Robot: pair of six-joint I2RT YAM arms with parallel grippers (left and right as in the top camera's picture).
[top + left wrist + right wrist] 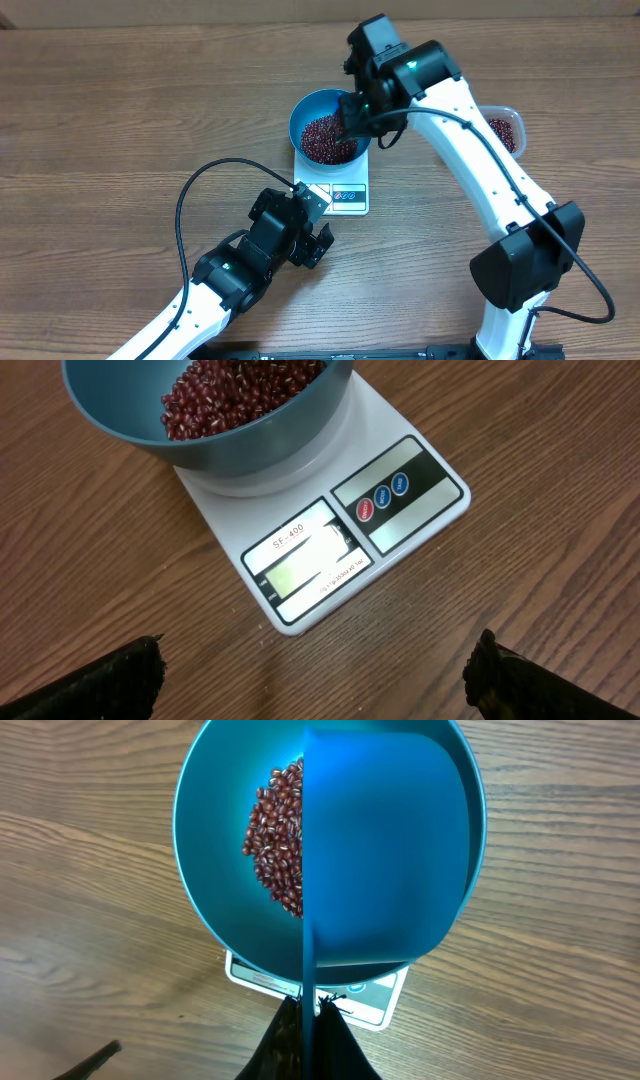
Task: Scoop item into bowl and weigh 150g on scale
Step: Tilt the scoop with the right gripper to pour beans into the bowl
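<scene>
One arm [480, 150], the right, bends over bowl [299, 118], seemingly pinching scoop [385, 850].

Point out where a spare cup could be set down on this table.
Free: the wide bare table left of the bowl and scale. Crowded: the scoop over the bowl, left gripper by the scale, tub beyond the right arm.
</scene>
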